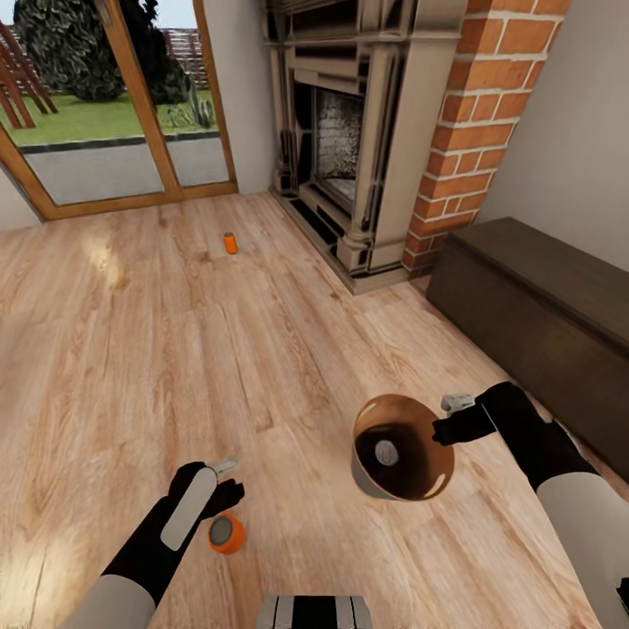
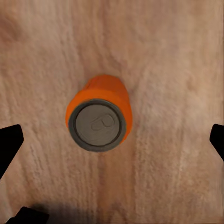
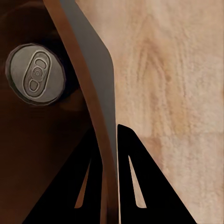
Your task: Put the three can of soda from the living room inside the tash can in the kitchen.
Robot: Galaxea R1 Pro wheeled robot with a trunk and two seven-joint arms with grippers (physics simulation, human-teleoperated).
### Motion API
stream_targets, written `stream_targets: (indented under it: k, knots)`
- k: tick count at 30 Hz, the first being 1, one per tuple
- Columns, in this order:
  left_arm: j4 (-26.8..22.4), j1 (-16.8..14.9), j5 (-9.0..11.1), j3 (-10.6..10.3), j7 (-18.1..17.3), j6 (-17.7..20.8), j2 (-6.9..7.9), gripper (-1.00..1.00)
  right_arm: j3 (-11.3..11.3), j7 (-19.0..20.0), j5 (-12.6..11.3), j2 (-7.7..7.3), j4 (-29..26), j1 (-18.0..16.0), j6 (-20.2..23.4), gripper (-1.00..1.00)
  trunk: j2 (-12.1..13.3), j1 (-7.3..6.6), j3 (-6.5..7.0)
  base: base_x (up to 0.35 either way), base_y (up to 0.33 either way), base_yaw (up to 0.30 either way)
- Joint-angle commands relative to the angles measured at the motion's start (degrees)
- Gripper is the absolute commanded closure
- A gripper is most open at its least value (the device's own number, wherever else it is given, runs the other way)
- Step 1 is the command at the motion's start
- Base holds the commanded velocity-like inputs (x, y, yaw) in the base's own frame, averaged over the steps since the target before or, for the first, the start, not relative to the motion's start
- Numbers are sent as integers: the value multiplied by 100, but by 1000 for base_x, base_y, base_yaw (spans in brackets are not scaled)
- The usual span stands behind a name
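An orange soda can (image 1: 226,534) stands upright on the wood floor, its grey top (image 2: 99,123) facing my left wrist camera. My left gripper (image 1: 220,494) hangs open right above it, one finger (image 2: 9,144) on each side, clear of the can. My right gripper (image 1: 444,427) is shut on the rim of the trash can (image 1: 376,486), held tilted above the floor. Its thin wall (image 3: 95,88) runs between the fingers (image 3: 135,182). A second soda can (image 1: 386,452) lies inside the brown bucket, top (image 3: 35,74) showing. A third can (image 1: 230,243) stands far off near the glass door.
A brick fireplace (image 1: 367,148) with a carved surround stands ahead on the right, and a long dark low cabinet (image 1: 542,306) runs along the right wall. Glass doors (image 1: 114,105) to the garden are at the back left. Open plank floor (image 1: 175,349) lies between.
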Motion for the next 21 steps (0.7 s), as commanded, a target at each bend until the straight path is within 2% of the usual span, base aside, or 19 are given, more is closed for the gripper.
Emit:
stream_targets:
  k: [1, 5, 6, 10, 21]
  knots:
    - [100, -45, -7, -3, -42, -67, 1, -100, -5, 28, -117, 1, -27, 12, 44, 100, -2, 1, -22, 0, 0, 0]
    - [405, -153, -66, -9, -222, -217, 8, -100, -4, 28, -121, -3, -69, 31, 44, 100, -7, 12, -111, 0, 0, 0]
    - [482, -177, -209, -8, -313, -249, 5, -100, -7, 28, -122, -5, -87, 34, 44, 100, -9, 14, -133, 0, 0, 0]
    - [543, -196, -405, -4, -519, -279, 3, -100, -11, 28, -125, -7, -103, 36, 44, 100, -14, 25, -222, 0, 0, 0]
    - [774, -211, -478, -3, -719, -455, 7, -100, -17, 28, -125, -8, -162, 44, 44, 100, -29, 53, -465, 0, 0, 0]
